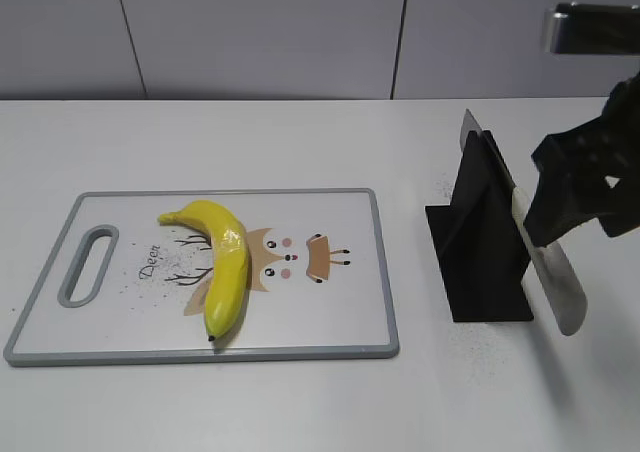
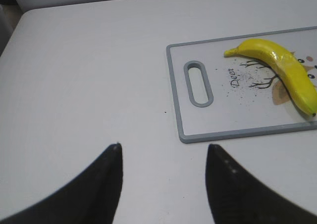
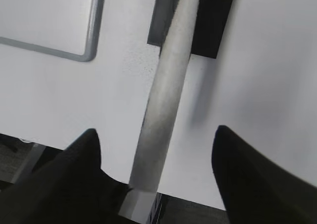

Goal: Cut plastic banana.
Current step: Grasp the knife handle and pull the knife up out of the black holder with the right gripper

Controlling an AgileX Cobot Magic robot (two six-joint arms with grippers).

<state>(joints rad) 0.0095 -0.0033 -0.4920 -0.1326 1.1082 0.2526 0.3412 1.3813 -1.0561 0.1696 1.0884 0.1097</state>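
Note:
The plastic banana (image 1: 222,262) is glossy yellow with a dark tip and lies on the white cutting board (image 1: 340,322), near its middle; it also shows in the left wrist view (image 2: 287,70). A knife (image 1: 556,284) leans in a black stand (image 1: 478,242). My right gripper (image 1: 575,197) is at the knife's handle end. In the right wrist view the knife's handle (image 3: 166,95) runs between the jaws (image 3: 156,132), which are spread wide apart. My left gripper (image 2: 163,147) is open and empty above the bare table, left of the board.
The cutting board (image 2: 237,130) has a grey rim, a handle slot (image 2: 197,83) at its left end and a deer print. The black stand (image 3: 213,21) stands right of the board. A grey wall runs behind the table.

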